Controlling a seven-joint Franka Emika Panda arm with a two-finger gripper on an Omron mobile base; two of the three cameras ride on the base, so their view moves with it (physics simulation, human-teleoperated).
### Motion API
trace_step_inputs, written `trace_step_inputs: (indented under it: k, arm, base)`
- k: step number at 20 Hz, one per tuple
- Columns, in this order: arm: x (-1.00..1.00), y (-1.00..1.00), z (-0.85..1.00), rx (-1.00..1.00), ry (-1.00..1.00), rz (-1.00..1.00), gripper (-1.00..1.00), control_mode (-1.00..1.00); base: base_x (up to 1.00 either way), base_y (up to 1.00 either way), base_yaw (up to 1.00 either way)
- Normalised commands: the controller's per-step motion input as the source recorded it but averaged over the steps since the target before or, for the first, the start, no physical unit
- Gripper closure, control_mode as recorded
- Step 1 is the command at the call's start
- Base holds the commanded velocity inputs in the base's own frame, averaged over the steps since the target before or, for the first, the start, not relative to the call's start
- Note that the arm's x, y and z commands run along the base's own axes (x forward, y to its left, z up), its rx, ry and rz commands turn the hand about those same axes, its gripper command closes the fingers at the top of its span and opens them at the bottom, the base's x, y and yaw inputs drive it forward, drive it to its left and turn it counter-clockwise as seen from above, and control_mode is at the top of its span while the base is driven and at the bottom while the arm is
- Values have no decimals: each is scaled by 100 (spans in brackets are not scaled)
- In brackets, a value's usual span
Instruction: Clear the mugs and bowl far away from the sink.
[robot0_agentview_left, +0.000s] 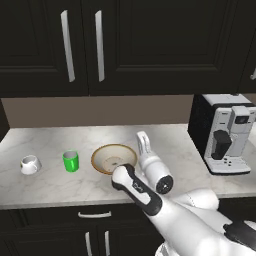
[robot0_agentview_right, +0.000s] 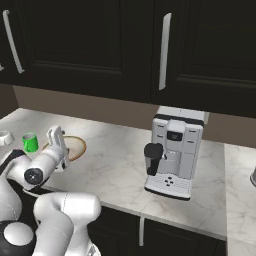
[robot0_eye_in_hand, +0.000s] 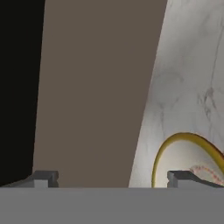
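The hand (robot0_eye_in_hand: 113, 179) is wide open and holds nothing. The bowl (robot0_agentview_left: 114, 158) sits mid-table about midway between the front edge and the back wall, right of the green mug (robot0_agentview_left: 71, 161) and white mug (robot0_agentview_left: 30, 164). I think it should go lower and pinch the bowl's rim firmly

Left base view sits behind the white arm, looking forward and down at the pale marble surface (robot0_agentview_left: 60, 182) from mid range. Right base view looks at the same stretch from the other side; both catch the white-and-black coffee machine (robot0_agentview_left: 226, 132) and wide tan gold-rimmed bowl (robot0_agentview_right: 76, 146). Hand view is rolled sideways, close up on that bowl's rim.
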Motion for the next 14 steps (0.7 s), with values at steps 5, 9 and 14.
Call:
trace_step_inputs:
  k: [5, 9, 14]
  arm:
    - [-54, -7, 59, 4, 0, 0, -100, -100]
    - [-66, 0, 51, 6, -3, 0, -100, -100]
    - [-65, 5, 55, 1, -14, 2, -100, -100]
  base:
    - [0, 0, 0]
    - [0, 0, 0]
    - [0, 0, 0]
